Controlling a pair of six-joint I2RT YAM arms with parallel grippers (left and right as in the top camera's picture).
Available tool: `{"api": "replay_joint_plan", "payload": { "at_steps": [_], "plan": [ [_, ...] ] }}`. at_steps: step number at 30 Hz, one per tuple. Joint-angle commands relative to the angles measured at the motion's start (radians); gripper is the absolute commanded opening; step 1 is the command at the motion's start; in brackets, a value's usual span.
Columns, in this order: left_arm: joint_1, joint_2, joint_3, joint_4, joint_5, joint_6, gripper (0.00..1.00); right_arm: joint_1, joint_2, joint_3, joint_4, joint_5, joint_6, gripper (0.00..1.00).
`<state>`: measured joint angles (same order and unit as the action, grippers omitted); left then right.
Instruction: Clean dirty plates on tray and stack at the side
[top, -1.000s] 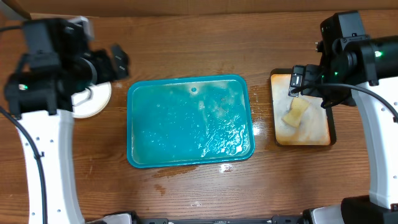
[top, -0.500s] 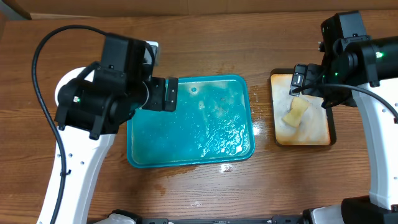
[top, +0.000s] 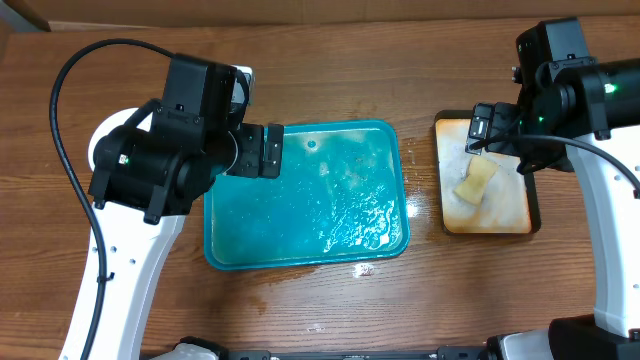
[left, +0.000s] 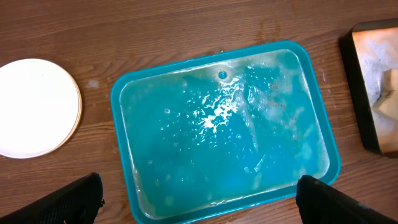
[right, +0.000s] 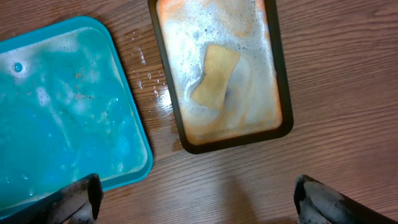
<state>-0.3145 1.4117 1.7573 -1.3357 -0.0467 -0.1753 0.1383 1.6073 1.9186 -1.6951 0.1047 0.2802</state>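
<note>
— Plates (left: 36, 107): where do they sit? Start at the fingers.

— The left gripper (left: 199, 188) hangs high with its jaws spread wide, nothing between them. Under it is the tray (left: 127, 186), glossy with water and suds, no dish on it. Out past its left edge, on the bare wood and apart from it, lies one round white face. A tan rim shows at its lower edge, so likely a stack, though I cannot count it.

— And the other side?

— The right gripper (right: 198, 188) is also spread and empty, up above the narrow tray (right: 283, 81). The sponge (right: 214, 74) lies in foam inside it. Water drops (right: 146, 68) sit on the wood between the two trays.

— So it looks nearly done. What could spoil it?

— I would say the stack is the weak spot. From overhead the left arm (top: 150, 170) hides it, so a low sideways swing could clip it and slide the wet discs apart. Brown specks float in the tray's water too; anything set back there would pick up dirt.
</note>
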Motion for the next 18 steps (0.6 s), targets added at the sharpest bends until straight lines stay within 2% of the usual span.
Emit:
{"api": "replay_joint_plan", "payload": {
  "at_steps": [1,14,18],
  "plan": [
    [-0.004,-0.019,0.013,-0.003,-0.016,0.022,1.0,0.005,-0.027,0.022,0.003,0.01,0.005,1.0],
    [-0.004,-0.019,0.013,-0.011,-0.005,0.011,1.0,0.005,-0.027,0.022,0.003,0.01,0.005,1.0],
    [-0.004,-0.019,0.013,-0.066,-0.018,0.016,1.0,0.005,-0.027,0.022,0.003,0.01,0.005,1.0]
  ]
}}
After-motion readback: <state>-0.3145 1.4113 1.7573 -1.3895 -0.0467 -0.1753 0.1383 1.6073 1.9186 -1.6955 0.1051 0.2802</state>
